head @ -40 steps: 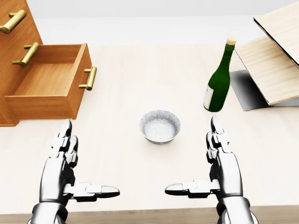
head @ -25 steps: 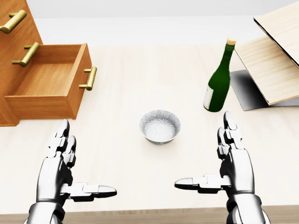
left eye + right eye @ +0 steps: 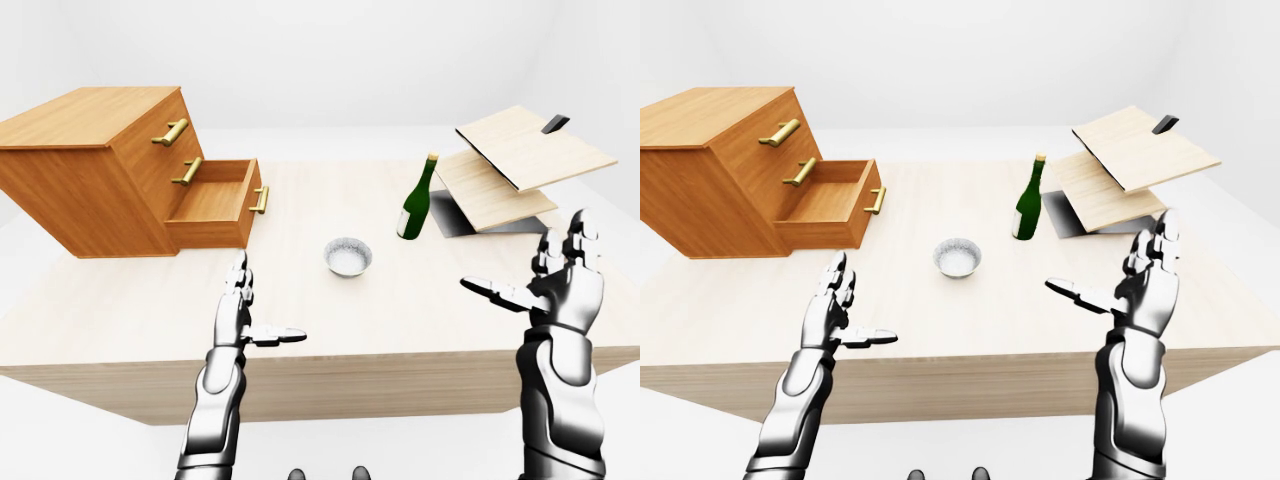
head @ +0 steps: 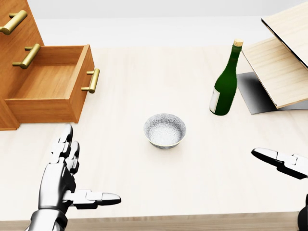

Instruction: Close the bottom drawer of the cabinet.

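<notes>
A wooden cabinet (image 3: 90, 170) with brass handles stands at the table's left. Its bottom drawer (image 4: 53, 89) is pulled out to the right and looks empty, with a brass handle (image 4: 92, 80) on its face. My left hand (image 4: 72, 178) is open, fingers straight and thumb out, low in the head view below the drawer and apart from it. My right hand (image 3: 1130, 275) is open and raised off the table at the right. In the head view only its thumb (image 4: 281, 162) shows at the right edge.
A grey bowl (image 4: 164, 130) sits mid-table. A green bottle (image 4: 225, 82) stands upright to its right. Slanted wooden boards on a grey stand (image 3: 510, 165) fill the table's right. The table's near edge (image 4: 154, 222) runs along the bottom of the head view.
</notes>
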Controlling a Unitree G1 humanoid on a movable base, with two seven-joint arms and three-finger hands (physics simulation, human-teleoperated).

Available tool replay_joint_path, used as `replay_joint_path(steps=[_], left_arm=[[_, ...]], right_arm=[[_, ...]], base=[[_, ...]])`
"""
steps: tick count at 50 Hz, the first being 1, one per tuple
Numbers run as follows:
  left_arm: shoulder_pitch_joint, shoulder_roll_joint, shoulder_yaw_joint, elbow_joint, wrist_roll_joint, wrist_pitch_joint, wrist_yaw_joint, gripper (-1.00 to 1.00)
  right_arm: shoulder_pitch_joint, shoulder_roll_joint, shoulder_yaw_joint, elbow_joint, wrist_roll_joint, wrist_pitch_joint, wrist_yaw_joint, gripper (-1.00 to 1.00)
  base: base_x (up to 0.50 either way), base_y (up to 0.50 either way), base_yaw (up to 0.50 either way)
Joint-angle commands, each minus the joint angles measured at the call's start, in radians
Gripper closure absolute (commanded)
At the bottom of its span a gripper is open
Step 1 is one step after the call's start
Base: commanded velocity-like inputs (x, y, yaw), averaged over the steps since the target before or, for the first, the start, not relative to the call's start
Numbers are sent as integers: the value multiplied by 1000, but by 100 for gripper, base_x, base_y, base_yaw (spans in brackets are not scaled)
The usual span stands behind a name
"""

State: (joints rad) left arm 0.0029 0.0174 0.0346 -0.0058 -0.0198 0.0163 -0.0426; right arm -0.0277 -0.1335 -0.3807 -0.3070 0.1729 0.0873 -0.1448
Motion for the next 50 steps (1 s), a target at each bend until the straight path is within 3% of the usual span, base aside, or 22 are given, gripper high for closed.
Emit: replay_joint_path(steps=[1,3,16,28,32,35,50], left_arm=[[8,-3,-6,0,5,-6,0,-100],[2,-2,-5,18,6,-18,-1,-100],[1,-2,-7,23,7,-21,0,-100],[4,-3,-9,9,9,-9,1,-100],[3,-3,-9,19,9,-17,0,-100],[8,-3,-9,2,8,-5,0,-100],[2,-4,-11,12,8,-8,-1,-100]], right_arm=[[-3,-31,-81,-50,55,0,-37,-100],[0,-32,-77,-54,62,0,-25,-100],[-8,-30,-51,-41,31,0,3,-100],[-9,-29,-52,-44,29,0,8,-100],[-8,-30,-54,-48,32,0,10,-100],[-7,-29,-51,-53,29,0,10,-100],[-10,-30,-51,-43,26,0,18,-100]], base=[[0,0,0],[0,0,0],[7,0,0],[24,0,0],[23,0,0],[24,0,0],[24,0,0]])
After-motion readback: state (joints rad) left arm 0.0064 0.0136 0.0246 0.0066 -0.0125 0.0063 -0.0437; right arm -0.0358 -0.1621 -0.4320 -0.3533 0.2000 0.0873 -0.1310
